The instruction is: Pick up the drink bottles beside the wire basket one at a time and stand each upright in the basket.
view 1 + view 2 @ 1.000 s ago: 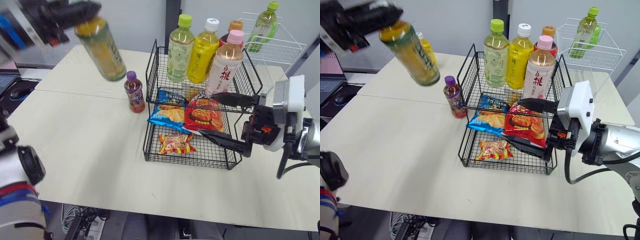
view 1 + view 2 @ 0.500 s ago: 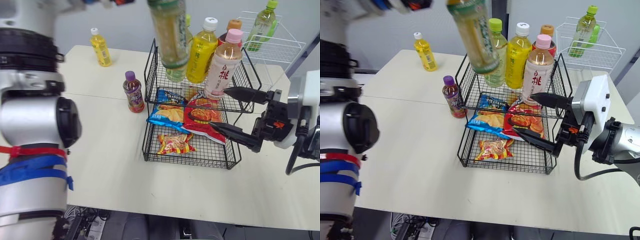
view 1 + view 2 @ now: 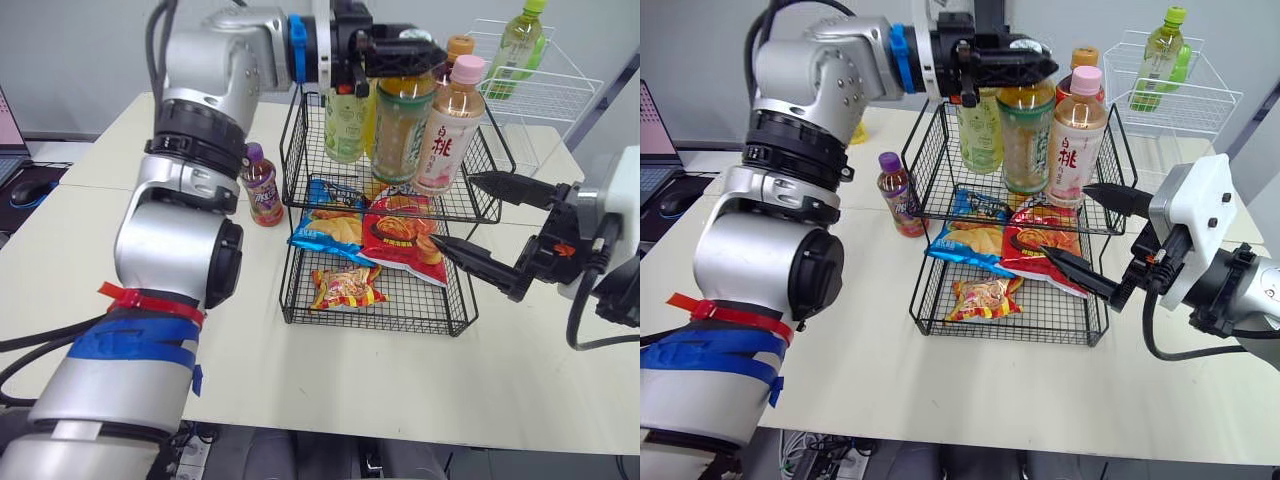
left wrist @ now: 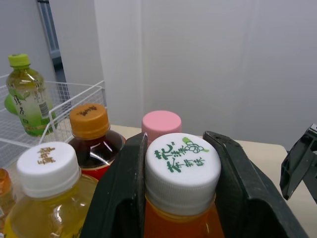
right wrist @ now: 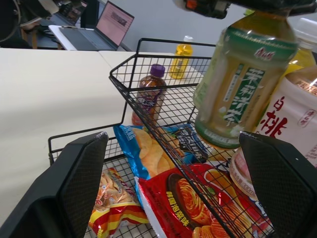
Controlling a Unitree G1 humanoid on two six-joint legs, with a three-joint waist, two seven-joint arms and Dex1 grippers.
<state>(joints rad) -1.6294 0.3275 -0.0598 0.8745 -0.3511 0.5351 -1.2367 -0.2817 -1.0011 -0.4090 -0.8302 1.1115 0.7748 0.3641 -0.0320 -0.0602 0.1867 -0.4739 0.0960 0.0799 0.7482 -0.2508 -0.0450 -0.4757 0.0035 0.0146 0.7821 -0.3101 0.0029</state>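
The left arm (image 3: pixel 185 160) rises from the near left and bends at the elbow. Its forearm runs level toward the right at the far side, where the left gripper (image 4: pixel 181 148) is clamped on the cap of an upright bottle (image 3: pixel 398 125). The right arm (image 3: pixel 1240 290) comes in low from the right, and the right gripper (image 3: pixel 452 210) points left with its two fingers spread wide.

Tea bottle (image 5: pixel 237 87) over wire basket (image 5: pixel 167 74), perhaps touching
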